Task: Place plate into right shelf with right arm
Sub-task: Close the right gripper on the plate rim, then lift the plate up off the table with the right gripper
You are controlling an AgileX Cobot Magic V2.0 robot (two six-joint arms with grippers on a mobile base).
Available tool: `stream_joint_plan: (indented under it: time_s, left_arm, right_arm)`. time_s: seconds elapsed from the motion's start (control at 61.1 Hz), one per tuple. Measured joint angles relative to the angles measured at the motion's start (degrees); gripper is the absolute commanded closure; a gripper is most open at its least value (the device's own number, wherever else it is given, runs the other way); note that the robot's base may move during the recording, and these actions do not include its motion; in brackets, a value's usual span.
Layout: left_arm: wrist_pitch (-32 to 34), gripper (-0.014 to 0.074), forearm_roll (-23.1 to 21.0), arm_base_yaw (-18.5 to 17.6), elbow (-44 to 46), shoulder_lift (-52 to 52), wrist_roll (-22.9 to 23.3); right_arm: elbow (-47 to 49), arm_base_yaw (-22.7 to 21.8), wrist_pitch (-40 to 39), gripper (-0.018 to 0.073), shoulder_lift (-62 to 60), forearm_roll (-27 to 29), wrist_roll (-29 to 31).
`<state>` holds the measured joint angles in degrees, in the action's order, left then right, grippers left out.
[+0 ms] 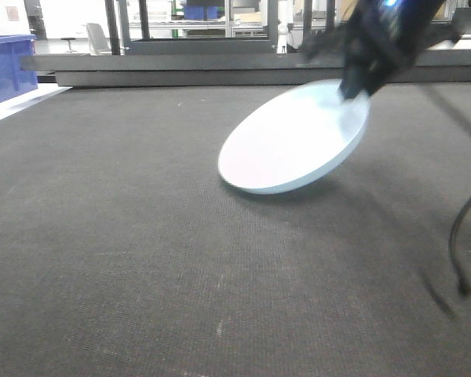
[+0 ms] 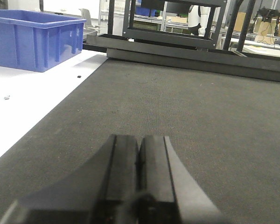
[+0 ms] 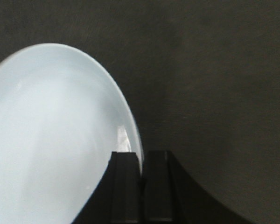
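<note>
The right hand [image 3: 141, 157] is clamped on the rim of the tilted plate [image 1: 294, 141] over the tabletop [image 1: 141, 259], the left hand [image 2: 139, 144] is pressed together, and the blue bin [image 2: 32, 39] hides its inside.

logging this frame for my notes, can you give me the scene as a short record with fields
plate: white, tilted, gripped at its upper rim; lower edge near the mat, contact unclear
right gripper: shut on the plate's rim
left gripper: shut, empty, above the mat
blue bin: far left, on a white surface
shelf: in the background, beyond the mat
</note>
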<state>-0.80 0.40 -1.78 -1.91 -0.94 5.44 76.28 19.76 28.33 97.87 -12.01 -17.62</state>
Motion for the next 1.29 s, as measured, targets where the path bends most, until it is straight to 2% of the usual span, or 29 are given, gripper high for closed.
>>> stream_joint_plan:
  time_s: [0.18,0.655,0.949,1.293]
  left_arm:
    - [0.00,0.0643,0.00,0.00,0.00,0.00,0.00]
    - [0.00,0.0643,0.00,0.00,0.00,0.00,0.00]
    - [0.00,0.0643,0.00,0.00,0.00,0.00,0.00]
    - [0.00,0.0643,0.00,0.00,0.00,0.00,0.00]
  right_arm:
    - [-5.83,-1.44,0.27,0.0510,-11.52,-0.22,0.00]
    - [-31.82,-1.45,0.17,0.0510,-50.99,-0.33,0.57]
    - [-33.79,-1.45,1.28,0.0510,-70.66,-0.33,2.02]
    - [-33.79,-1.45,-2.50,0.0510,-82.00,-0.33,2.17]
